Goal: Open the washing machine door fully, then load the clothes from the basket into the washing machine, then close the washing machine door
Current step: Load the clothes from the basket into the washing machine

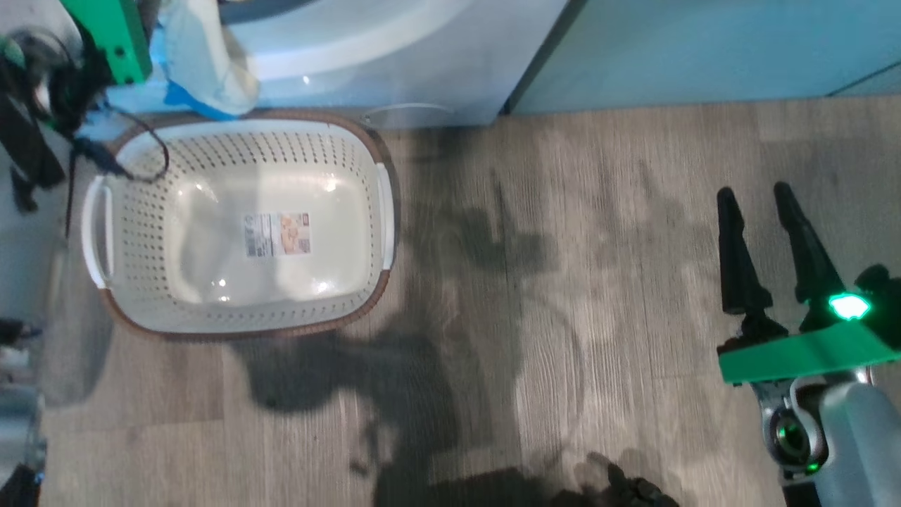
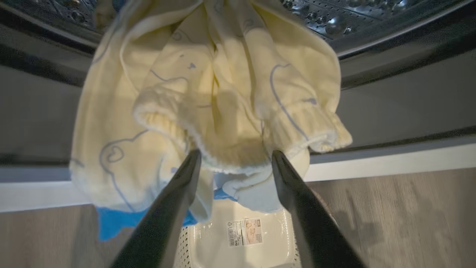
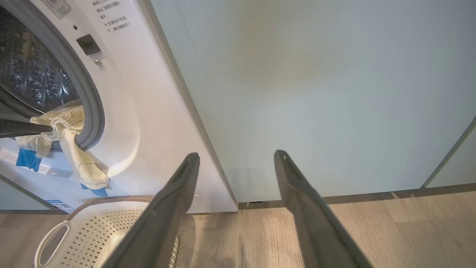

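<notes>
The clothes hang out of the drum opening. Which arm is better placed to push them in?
Left. The left fingers, open, point straight at the clothes draped over the washing machine rim; the right fingers hang apart, above the floor.

Head view: bright overhead light, bluish cast; heavy shadow falls across the floor (image 1: 436,394); glare spots on the basket (image 1: 211,253). Wrist views: warmer tone, wide-angle bending at edges, clothes (image 2: 208,93) slightly soft.

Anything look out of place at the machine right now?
Yes: the clothes hang partly out of the washing machine, draped over its grey ring and down the white front above the basket. The open left end effector points at them. They are not yet fully loaded.
</notes>
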